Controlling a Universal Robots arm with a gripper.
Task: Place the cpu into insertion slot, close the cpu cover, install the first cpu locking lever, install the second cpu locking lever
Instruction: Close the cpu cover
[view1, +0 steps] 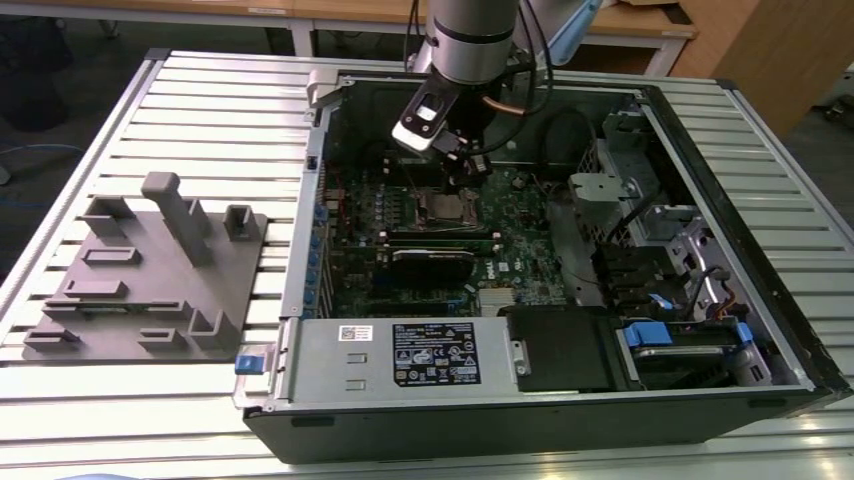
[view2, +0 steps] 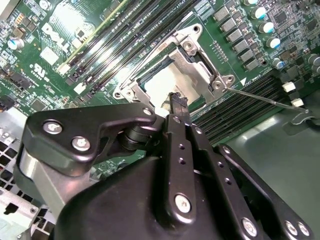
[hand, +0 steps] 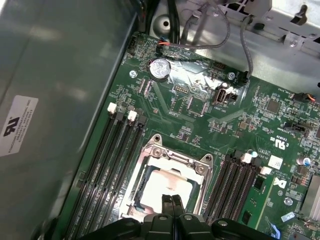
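On the slatted desk (view1: 174, 90) lies the open computer case (view1: 534, 440), and the arm (view1: 470, 40) reaches almost straight down into it. The gripper (hand: 172, 202) hangs with its fingers pressed together, holding nothing. Directly beneath it, the insertion slot (hand: 150, 150) sits in the green circuit board (hand: 200, 125). The cpu cover (view2: 200, 65) lies flat over the slot. The cpu (hand: 160, 185) is square, with no long axis. It rests flat in the window, just under the gripper, pale silver top facing up.

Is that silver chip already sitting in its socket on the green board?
Yes, in the first wrist view the cpu lies flat inside the insertion slot, with the silvery metal rim around it.
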